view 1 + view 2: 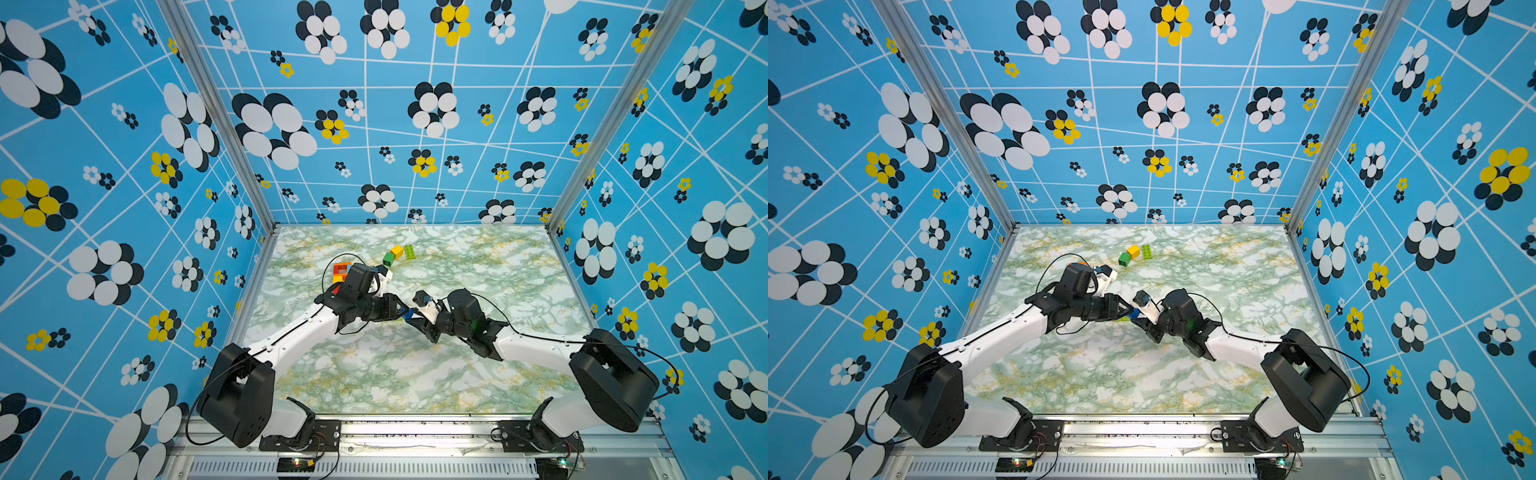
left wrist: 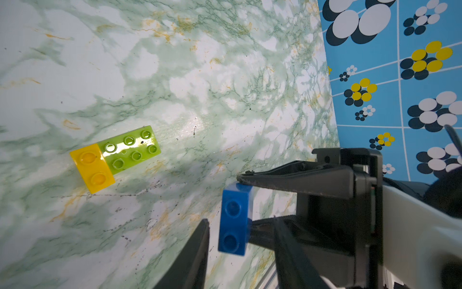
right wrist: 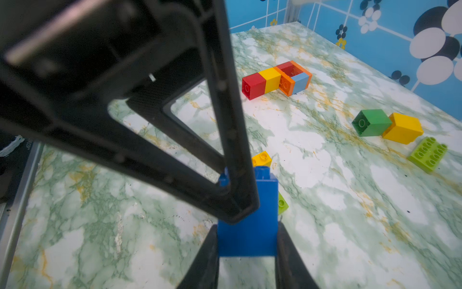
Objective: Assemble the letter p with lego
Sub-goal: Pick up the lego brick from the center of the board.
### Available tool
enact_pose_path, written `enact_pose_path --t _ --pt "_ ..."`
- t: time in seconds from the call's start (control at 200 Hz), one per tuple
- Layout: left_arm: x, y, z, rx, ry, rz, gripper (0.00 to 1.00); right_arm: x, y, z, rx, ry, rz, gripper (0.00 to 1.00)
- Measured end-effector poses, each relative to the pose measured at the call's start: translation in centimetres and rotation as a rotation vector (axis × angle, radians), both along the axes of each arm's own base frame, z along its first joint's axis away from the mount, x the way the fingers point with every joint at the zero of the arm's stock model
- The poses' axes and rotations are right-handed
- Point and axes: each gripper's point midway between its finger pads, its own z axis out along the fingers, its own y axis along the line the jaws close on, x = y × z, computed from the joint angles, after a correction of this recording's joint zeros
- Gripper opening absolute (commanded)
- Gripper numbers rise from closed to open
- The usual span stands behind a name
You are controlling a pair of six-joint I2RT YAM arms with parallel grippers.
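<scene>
Right wrist, blue brick (image 3: 247, 225) between right claw (image 3: 247, 255)

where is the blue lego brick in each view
Top views: small blue plastic lego brick mid-table, where the two end effectors meet.
Left wrist: lower centre.
Right wrist: bottom centre.
Shared landmark: yellow brick on the lime plate.

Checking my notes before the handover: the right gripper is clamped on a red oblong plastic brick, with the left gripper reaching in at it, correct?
Not quite: the oblong plastic brick clamped in the right gripper is blue, not red, as the right wrist view shows. The left gripper does reach in at it.
</scene>
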Motion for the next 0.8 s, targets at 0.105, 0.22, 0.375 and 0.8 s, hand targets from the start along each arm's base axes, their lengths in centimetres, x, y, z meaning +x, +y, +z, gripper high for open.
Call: enact_pose_path --t 0.105,0.22,0.375,0.8 --pt "0.0 -0.1 -0.1 0.007 0.006 -0.007 0.33 0.0 0.1 0.2 0.005 -0.01 0.003 0.18" --pt "0.1 -0.3 0.0 0.006 0.002 -0.016 0.27 -0.1 0.3 0.4 0.009 -0.018 0.008 0.18" --pt "0.1 -0.3 -0.1 0.011 0.007 -0.018 0.2 0.0 0.3 0.5 0.01 -0.025 0.01 0.18" --pt "0.1 -0.6 0.1 0.039 -0.007 -0.008 0.05 -0.3 -0.5 2.3 0.064 -0.005 -0.043 0.62"
